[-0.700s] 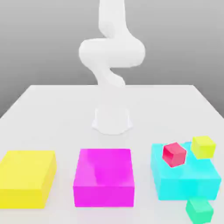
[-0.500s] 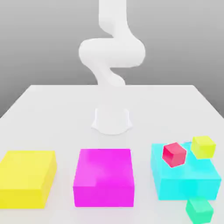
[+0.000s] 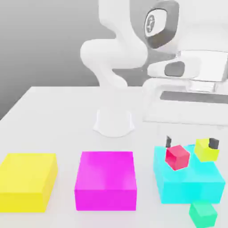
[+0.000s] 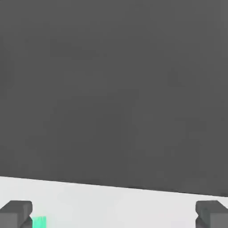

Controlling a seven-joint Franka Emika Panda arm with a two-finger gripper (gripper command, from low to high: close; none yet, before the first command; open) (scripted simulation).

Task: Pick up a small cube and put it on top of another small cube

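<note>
In the exterior view, the white arm [image 3: 113,53] rises from a round base [image 3: 114,122] at the middle of the pale tabletop [image 3: 62,111] and runs out of the top of the frame; at the upper right, a hand sits large and close to the camera. A round grey emblem [image 3: 151,23] shows on the wrist housing near the top; its mark is too small to read, and no other writing can be made out on any object.

The end effector [image 3: 190,143] points down in the right part of the frame, its two dark fingertips [image 3: 168,141] set wide apart with nothing between them. One tip stands just above the small red cube [image 3: 177,156], the other just in front of the small yellow cube [image 3: 205,149]. Both small cubes rest on top of the big cyan block [image 3: 189,182] at the lower right.

The small cube [image 3: 203,213], mint-green, lies on the tabletop at the bottom right corner of the frame, just in front of the cyan block and well below the fingertips. A big magenta block [image 3: 105,180] sits at the bottom centre and a big yellow block [image 3: 26,181] at the bottom left, each apart from its neighbour.

In the hand view, two grey fingertips [image 4: 16,213] stand at the lower corners, wide apart, with a sliver of the mint-green cube [image 4: 39,221] beside one of them.
</note>
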